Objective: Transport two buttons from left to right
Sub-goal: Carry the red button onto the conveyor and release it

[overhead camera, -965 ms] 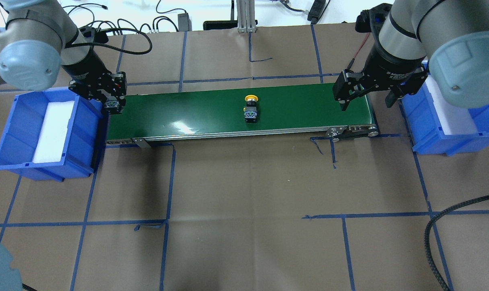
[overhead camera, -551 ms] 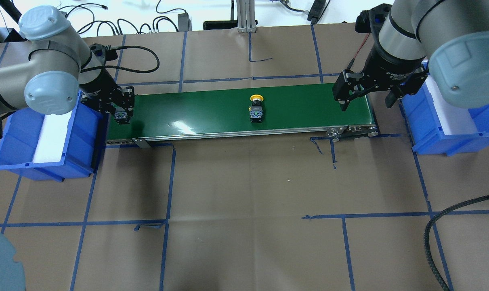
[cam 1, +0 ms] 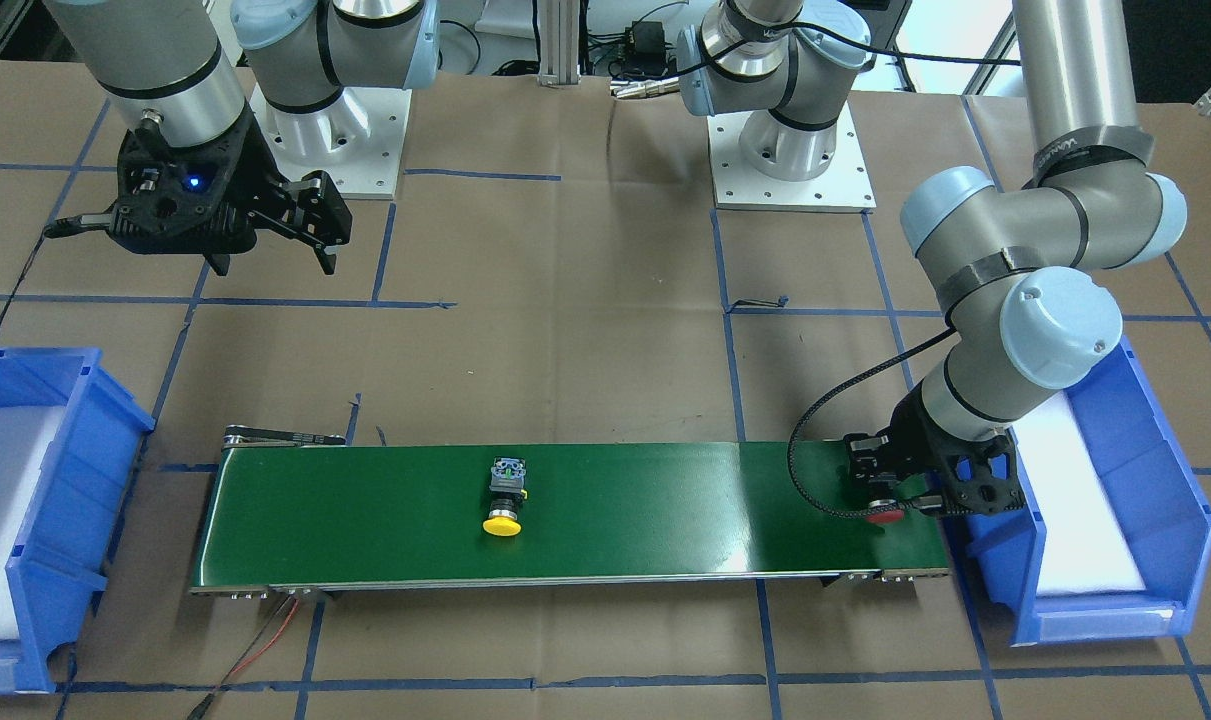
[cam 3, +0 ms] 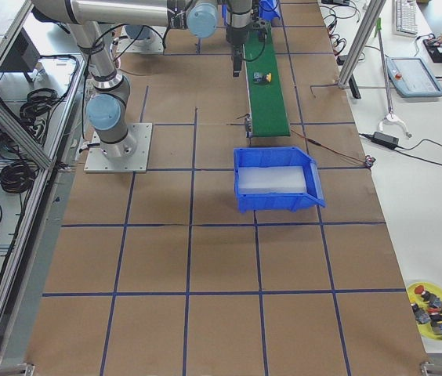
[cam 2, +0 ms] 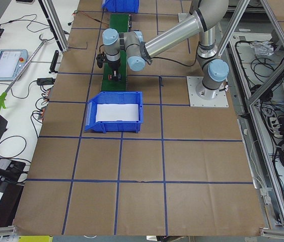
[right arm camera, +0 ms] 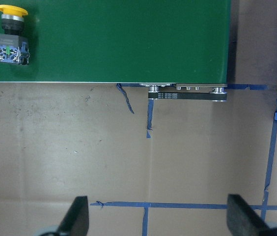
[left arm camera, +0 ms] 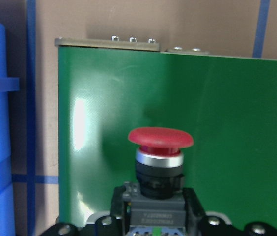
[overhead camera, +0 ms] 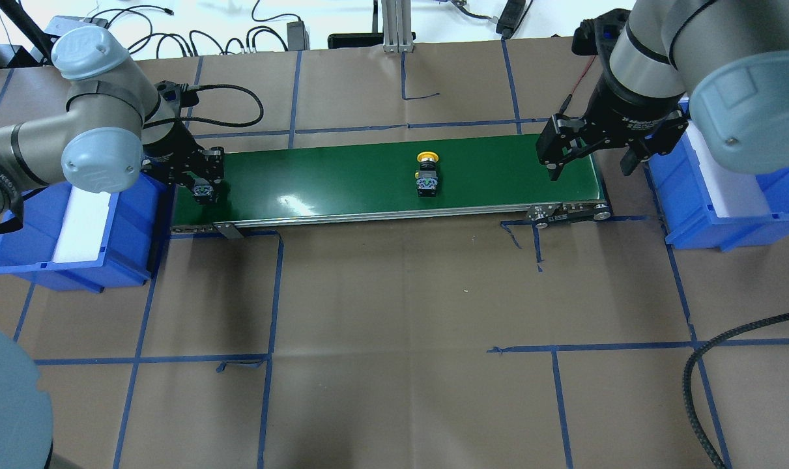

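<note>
left arm (overhead camera: 3, 170): white letters on the forearm band, starting "WAN"; the rest is unclear
right wrist collar (overhead camera: 636, 119): pale print, seemingly "Adaptive", blurred
red button (left arm camera: 160, 138): small print on its black body, unreadable
conveyor end bracket (right arm camera: 186, 95): tiny white print, unreadable

2 buttons are showing at 1 green belt (overhead camera: 342, 176): 1 yellow button (overhead camera: 427, 174), 1 red button (left arm camera: 160, 157). 2 blue bins are flanking it, left bin (overhead camera: 133, 215) and right bin (overhead camera: 726, 228).
</note>
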Robot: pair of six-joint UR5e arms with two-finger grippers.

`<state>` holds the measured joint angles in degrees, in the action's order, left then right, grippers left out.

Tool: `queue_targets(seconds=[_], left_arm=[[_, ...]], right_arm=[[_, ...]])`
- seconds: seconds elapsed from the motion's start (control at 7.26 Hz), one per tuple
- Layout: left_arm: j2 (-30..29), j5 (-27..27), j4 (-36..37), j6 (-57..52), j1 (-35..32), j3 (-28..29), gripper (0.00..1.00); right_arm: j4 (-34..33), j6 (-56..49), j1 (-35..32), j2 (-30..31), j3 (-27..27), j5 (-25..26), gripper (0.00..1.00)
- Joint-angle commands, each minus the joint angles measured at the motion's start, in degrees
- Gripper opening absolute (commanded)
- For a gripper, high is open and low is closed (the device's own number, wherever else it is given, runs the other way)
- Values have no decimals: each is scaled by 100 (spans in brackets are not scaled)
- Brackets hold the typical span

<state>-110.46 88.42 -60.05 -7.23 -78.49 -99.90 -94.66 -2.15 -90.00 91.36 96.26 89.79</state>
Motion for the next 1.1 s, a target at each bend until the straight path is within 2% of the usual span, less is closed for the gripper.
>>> queue_targets(seconds=[0.0,0.14,0.69,0.96], left_arm=[[-98,0,46,-7,0,-4,8],[-99,-9,106,37,0,-4,99],[269,-17,11,37,-44,172,100],[629,-70,-401,55,-105,181,100]], right_arm=[[1,-14,0,-48,-2,4,100],[-8,-5,0,-48,-2,4,100],[-8,21,0,-48,-2,4,100],[-17,21,0,-48,-2,4,100]])
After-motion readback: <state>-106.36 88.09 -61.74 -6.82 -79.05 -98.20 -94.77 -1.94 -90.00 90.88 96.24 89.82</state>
